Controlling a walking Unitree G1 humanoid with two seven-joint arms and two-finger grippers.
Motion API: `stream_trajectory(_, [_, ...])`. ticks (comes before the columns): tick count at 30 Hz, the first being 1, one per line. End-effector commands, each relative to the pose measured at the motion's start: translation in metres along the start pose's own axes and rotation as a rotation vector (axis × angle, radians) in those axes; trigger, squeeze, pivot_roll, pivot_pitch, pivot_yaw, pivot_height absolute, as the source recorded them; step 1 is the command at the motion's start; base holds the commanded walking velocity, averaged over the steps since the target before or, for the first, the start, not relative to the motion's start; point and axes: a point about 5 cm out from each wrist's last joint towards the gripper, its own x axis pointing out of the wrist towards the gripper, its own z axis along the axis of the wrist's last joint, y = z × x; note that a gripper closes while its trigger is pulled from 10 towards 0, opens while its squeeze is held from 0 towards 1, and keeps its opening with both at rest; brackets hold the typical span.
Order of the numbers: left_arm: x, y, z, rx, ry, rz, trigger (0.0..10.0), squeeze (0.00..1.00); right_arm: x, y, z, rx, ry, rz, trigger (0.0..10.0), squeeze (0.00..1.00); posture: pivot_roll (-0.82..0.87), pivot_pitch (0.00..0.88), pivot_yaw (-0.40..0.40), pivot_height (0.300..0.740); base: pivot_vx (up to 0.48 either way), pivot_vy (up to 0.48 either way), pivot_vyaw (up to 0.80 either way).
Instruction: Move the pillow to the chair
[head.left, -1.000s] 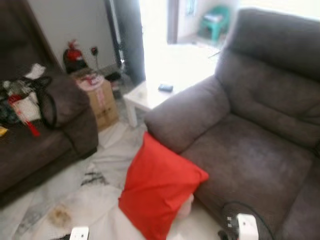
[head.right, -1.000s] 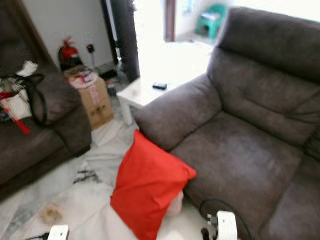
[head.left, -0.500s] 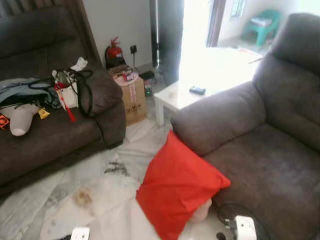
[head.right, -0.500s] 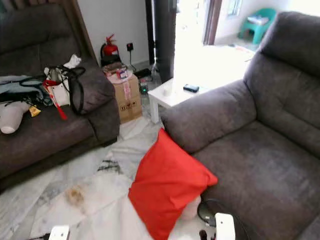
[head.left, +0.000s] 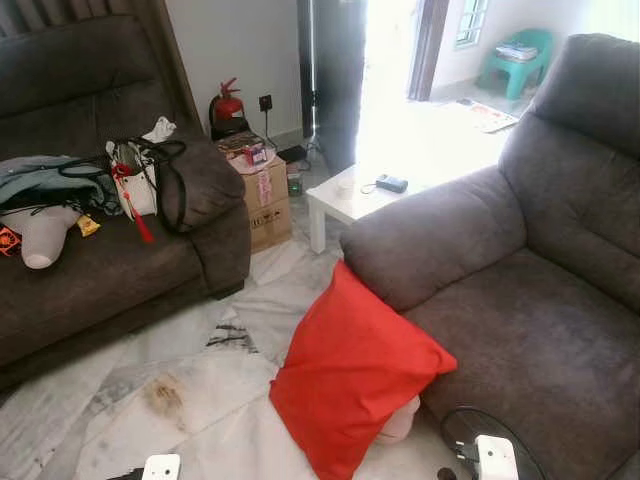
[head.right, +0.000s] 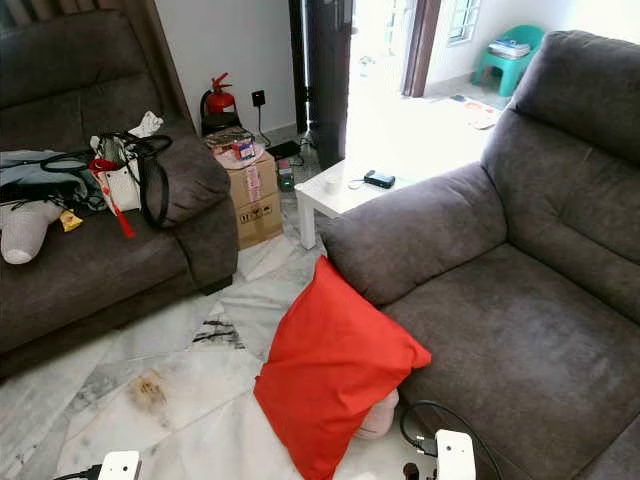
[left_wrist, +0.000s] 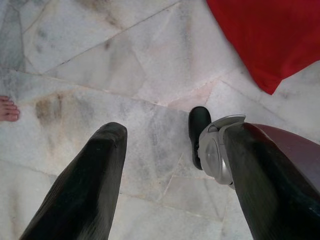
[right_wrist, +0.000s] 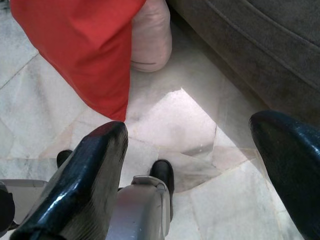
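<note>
Pillow (head.left: 352, 375) on floor, leaning against chair (head.left: 520, 290); pincers open.

Bright daylight flooding in through the doorway (head.left: 400, 70) at 12 o'clock, glare washing out the floor there and the white side table (head.left: 350, 195), head views sharp, dim sofa (head.left: 90, 270) at 9 o'clock, wrist views evenly lit, near fingers (left_wrist: 80, 190) softly blurred
</note>
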Motion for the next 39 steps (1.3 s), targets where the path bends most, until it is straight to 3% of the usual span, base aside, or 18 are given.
stream_trajectory(1, [-0.0011,0.0034,-0.0026,0.002,0.007,0.006,10.0,0.00,0.0001,0.0025,-0.0021,0.005,0.014,0.006,10.0,0.00,-0.05,0.000,0.034,0.740,0.000,0.000,-0.80])
stream_trajectory(16, [-0.0011,0.0034,-0.0028,0.003,0.008,0.006,10.0,0.00,-0.0002,0.0026,-0.0050,-0.005,0.028,0.002,10.0,0.00,-0.04,0.000,0.032,0.740,0.000,0.000,-0.11])
stream_trajectory(22, [-0.0011,0.0035,-0.0027,-0.002,0.007,0.007,10.0,0.00,-0.0003,0.0027,-0.0044,-0.007,0.020,0.007,10.0,0.00,-0.04,0.000,0.031,0.740,0.000,0.000,-0.67])
stream_trajectory(39, [-0.0010,0.0027,-0.0028,-0.002,0.008,0.002,10.0,0.00,-0.0002,0.0015,-0.0031,-0.009,0.018,0.004,10.0,0.00,-0.04,0.000,0.027,0.740,0.000,0.000,-0.03])
